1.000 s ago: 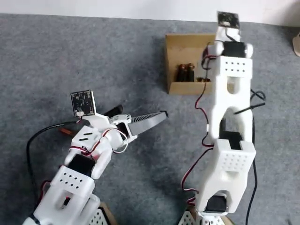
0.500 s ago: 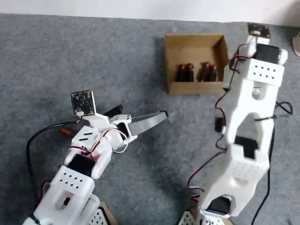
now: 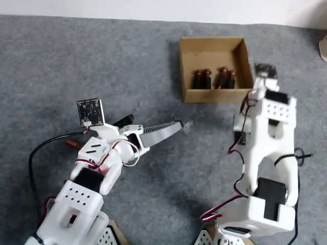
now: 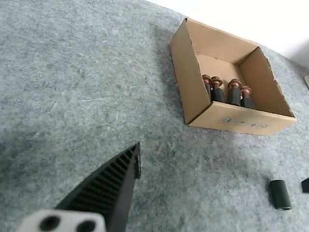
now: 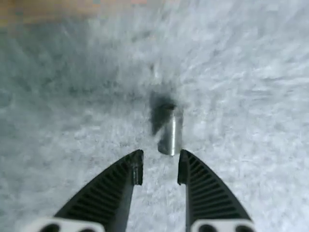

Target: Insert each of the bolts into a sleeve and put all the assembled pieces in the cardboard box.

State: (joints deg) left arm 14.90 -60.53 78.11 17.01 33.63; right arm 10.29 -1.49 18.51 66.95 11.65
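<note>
Assembled pieces in cardboard box; sleeve outside it

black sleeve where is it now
The sleeve lies on the carpet outside the cardboard box, apart from its front wall in the left wrist view; the open right tool is just short of it.

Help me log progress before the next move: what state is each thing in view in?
cardboard box, upright, open at the top, four pieces inside.
assembled pieces, standing in the box, bolt heads up.
sleeve, loose, lying on its side outside the box.
right gripper, fingers open, holding nothing.
</note>
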